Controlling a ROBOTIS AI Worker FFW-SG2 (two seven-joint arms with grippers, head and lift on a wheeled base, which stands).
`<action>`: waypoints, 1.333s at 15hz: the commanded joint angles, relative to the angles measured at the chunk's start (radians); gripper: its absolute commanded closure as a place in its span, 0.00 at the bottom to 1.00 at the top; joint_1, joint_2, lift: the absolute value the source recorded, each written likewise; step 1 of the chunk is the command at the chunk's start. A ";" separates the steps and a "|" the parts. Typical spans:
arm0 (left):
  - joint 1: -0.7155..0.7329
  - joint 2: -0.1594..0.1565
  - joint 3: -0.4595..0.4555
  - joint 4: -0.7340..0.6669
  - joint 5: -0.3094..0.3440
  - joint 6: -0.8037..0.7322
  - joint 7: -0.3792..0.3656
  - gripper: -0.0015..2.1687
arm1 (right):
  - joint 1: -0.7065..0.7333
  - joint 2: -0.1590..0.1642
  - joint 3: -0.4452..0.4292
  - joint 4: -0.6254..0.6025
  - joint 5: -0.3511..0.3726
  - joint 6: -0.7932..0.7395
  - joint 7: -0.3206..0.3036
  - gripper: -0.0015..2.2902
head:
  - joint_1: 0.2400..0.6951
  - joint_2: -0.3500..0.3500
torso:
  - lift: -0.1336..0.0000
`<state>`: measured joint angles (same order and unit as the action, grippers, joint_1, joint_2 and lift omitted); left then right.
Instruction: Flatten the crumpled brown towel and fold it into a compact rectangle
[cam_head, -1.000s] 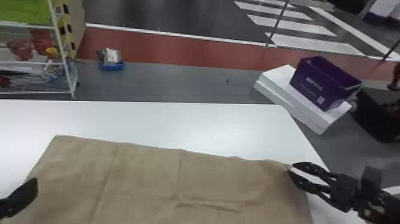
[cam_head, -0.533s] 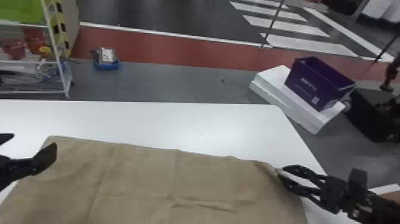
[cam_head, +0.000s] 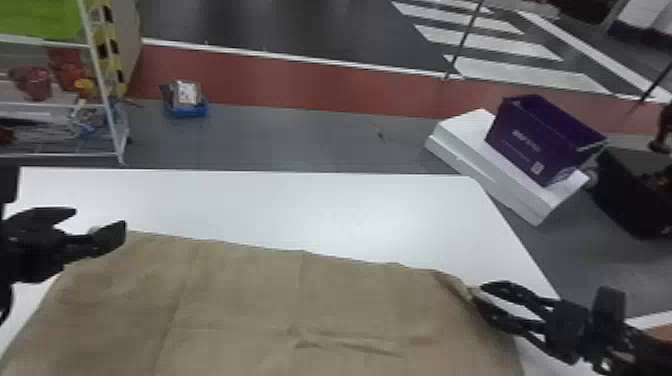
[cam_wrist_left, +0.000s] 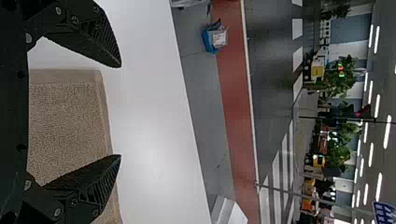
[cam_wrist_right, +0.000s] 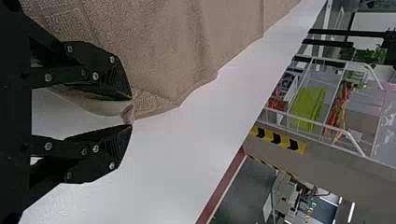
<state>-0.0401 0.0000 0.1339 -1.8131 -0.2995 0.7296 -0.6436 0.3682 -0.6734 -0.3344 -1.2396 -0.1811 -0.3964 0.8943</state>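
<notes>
"Where does the towel lie?"

"The brown towel is spread over the bench, its far edge well apart from the bench's far edge."

"Flat all the way across?"

"Mostly. A long crease runs down its left part, and a short raised wrinkle sits near its middle. By its far right corner the edge bends up a little."

"And the left gripper?"

"The left gripper is at the left side of the bench, by the towel's far left corner. Its fingers are parted wide. In the left wrist view the corner shows between them; whether they touch it, I can't tell."

"The right one?"

"The right gripper is near the bench's right edge, at the towel's far right corner. Its fingers stand apart too, with a narrower gap. The right wrist view shows a small tuft of the corner between the tips, not pinched by both."

"What else is about?"

"Past the bench's far right corner, a purple box rests on a white block. Beyond the far edge, a blue tray is on the floor, and a shelf rack stands past the bench's far left part."
</notes>
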 joint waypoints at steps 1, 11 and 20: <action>-0.037 -0.003 -0.028 0.066 -0.047 0.000 0.007 0.12 | 0.000 0.000 0.000 -0.001 0.000 0.000 0.000 0.34 | 1.00 0.08 | 0.07; -0.179 -0.003 -0.040 0.270 -0.184 0.018 0.004 0.24 | 0.012 0.002 -0.008 -0.001 0.000 -0.025 0.002 0.34 | 1.00 0.11 | 0.07; -0.170 -0.003 -0.011 0.264 -0.190 0.058 -0.037 0.34 | 0.012 0.005 -0.008 -0.003 0.000 -0.025 0.002 0.34 | 1.00 0.12 | 0.07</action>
<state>-0.2088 0.0000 0.1216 -1.5508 -0.4890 0.7876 -0.6817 0.3804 -0.6692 -0.3421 -1.2417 -0.1810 -0.4210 0.8958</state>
